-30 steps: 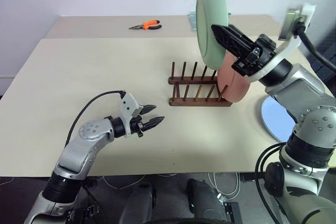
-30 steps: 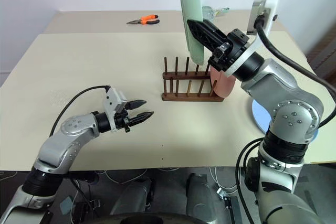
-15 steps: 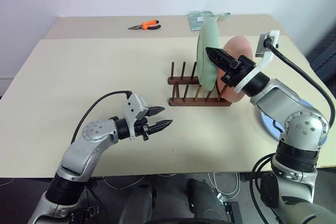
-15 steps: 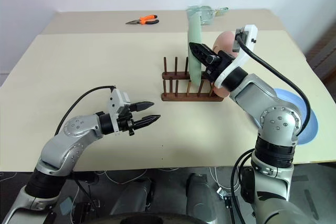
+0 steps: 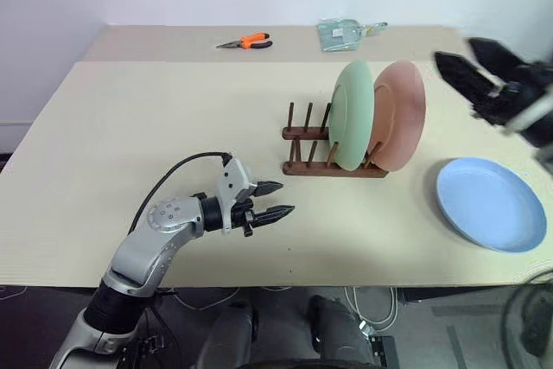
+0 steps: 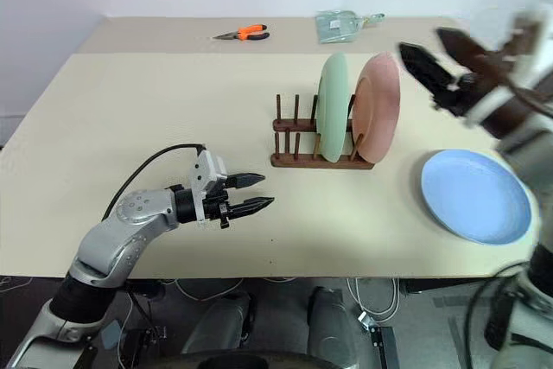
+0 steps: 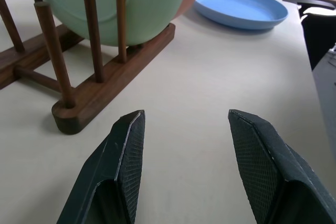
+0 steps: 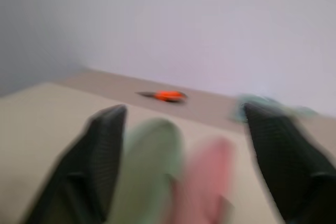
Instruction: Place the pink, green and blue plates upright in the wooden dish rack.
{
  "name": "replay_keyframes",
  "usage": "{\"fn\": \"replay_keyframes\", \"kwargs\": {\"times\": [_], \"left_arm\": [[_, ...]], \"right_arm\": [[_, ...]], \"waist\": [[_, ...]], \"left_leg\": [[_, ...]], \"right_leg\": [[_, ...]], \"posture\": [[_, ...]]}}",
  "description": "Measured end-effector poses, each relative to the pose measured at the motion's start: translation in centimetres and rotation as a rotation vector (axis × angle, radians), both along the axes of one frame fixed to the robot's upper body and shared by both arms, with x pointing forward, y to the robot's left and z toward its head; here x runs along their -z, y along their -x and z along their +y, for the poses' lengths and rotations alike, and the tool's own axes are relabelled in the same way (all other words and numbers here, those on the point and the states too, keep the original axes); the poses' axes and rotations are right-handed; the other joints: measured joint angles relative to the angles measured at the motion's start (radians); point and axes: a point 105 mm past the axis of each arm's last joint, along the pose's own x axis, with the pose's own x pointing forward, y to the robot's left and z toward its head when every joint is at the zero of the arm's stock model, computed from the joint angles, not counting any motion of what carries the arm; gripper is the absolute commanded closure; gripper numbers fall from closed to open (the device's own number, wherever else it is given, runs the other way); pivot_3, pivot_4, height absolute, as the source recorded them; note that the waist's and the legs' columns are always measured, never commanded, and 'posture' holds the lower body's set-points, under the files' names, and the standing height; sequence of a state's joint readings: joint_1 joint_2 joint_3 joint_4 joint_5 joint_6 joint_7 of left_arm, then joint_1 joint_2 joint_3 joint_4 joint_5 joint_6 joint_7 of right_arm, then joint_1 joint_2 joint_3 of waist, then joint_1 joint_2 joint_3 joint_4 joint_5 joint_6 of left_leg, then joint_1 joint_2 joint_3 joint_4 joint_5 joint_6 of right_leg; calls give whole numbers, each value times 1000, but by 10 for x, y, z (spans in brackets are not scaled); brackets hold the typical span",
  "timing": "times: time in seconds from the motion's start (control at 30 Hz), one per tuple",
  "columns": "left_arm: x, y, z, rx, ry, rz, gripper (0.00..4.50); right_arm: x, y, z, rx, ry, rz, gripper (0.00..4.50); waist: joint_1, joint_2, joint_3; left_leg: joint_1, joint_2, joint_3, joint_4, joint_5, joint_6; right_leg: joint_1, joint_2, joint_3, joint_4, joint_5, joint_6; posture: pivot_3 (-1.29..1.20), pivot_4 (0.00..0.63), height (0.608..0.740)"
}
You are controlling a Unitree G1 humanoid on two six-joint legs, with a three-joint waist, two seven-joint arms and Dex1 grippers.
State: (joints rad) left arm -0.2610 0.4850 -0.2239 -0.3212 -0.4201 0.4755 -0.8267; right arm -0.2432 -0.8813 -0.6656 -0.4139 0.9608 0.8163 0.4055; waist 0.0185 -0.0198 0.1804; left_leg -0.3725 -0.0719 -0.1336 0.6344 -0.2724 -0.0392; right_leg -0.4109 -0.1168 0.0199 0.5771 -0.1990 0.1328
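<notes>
Lying beyond the rack point(image 5: 333, 146): orange pliers point(image 5: 244, 41), clear packet point(image 5: 347, 33).

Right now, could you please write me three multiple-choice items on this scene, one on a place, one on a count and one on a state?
1. Where does the blue plate lie?
A. flat on the table, right of the wooden dish rack
B. upright in the rack
C. beside the orange pliers

2. How many plates stand in the rack?
A. none
B. two
C. three

3. How are the right gripper jaws?
A. shut on the green plate
B. shut on nothing
C. open, holding nothing

Key: 1 A, it rests flat beside the rack. 2 B, the green plate and pink plate stand between pegs. 3 C, the jaws are spread, clear of the plates.
</notes>
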Motion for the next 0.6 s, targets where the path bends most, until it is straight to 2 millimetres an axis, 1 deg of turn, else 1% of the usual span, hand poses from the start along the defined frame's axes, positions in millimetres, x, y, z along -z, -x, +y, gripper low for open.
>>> {"fn": "replay_keyframes", "kwargs": {"times": [0.03, 0.1, 0.13, 0.2, 0.27, 0.33, 0.43, 0.47, 0.53, 0.57, 0.6], "left_arm": [[0, -1, -1, 6, 1, -1, 1905], [0, -3, -3, 18, 0, -1, 1905], [0, -4, -6, 30, -2, -6, 1905], [0, -6, -10, 51, -1, -11, 1905], [-2, -6, -14, 62, 7, -15, 1905], [-2, -6, -15, 66, 11, -15, 1905], [-1, -6, -15, 63, 7, -16, 1905], [-1, -6, -15, 61, 5, -16, 1905], [-1, -6, -13, 55, -1, -17, 1905], [0, -6, -13, 53, -3, -18, 1905], [0, -5, -11, 48, -6, -19, 1905]], "right_arm": [[22, 4, -9, 38, 44, 86, 36], [59, 12, -18, 73, 111, 221, 36], [83, 19, -20, 96, 180, 303, 36], [132, 30, -17, 98, 285, 457, 36], [161, 33, -12, 112, 339, 519, 36], [178, 32, -11, 134, 389, 538, 36], [193, 23, -24, 207, 478, 548, 768], [196, 20, -29, 226, 502, 545, 1327], [196, 12, -33, 248, 535, 520, 2291], [196, 10, -37, 271, 542, 517, 2717], [196, 7, -42, 290, 545, 517, 3255]], "waist": [[-2, -1, 0], [-6, 2, -1], [-6, 4, -2], [-11, 4, -2], [-15, 4, -3], [-16, 5, -3], [-10, 5, -3], [-7, 5, -3], [-6, 4, -3], [-5, 5, -3], [-5, 5, -3]], "left_leg": [[0, 0, 0, 0, 0, 0], [0, 0, 2, 1, 0, 0], [0, 0, 3, 0, 0, 0], [0, 1, 4, 0, 0, 0], [0, 1, 5, 1, 0, 0], [1, 1, 5, 1, 0, 0], [1, 1, 4, 2, 0, 0], [1, 0, 4, 3, 0, 0], [1, 0, 4, 3, 0, 0], [0, 0, 4, 4, 0, 0], [0, 0, 3, 4, 0, 0]], "right_leg": [[0, 0, 0, 0, 0, 0], [0, 0, 1, 1, 0, 0], [0, 0, 1, 1, -2, 4], [0, 0, 1, 1, -3, 4], [1, -1, 2, 1, -3, 4], [1, -1, 2, 1, -3, 4], [0, -1, 1, 1, -2, 4], [0, -1, 1, 1, -2, 4], [0, -1, 1, 1, -2, 4], [0, -1, 1, 1, -2, 4], [0, -1, 1, 1, -2, 4]], "posture": [[0, 150, 740], [0, 150, 740], [0, 150, 740], [0, 150, 740], [0, 150, 740], [0, 150, 740], [0, 150, 740], [0, 150, 740], [0, 150, 740], [0, 150, 740], [0, 150, 740]]}}
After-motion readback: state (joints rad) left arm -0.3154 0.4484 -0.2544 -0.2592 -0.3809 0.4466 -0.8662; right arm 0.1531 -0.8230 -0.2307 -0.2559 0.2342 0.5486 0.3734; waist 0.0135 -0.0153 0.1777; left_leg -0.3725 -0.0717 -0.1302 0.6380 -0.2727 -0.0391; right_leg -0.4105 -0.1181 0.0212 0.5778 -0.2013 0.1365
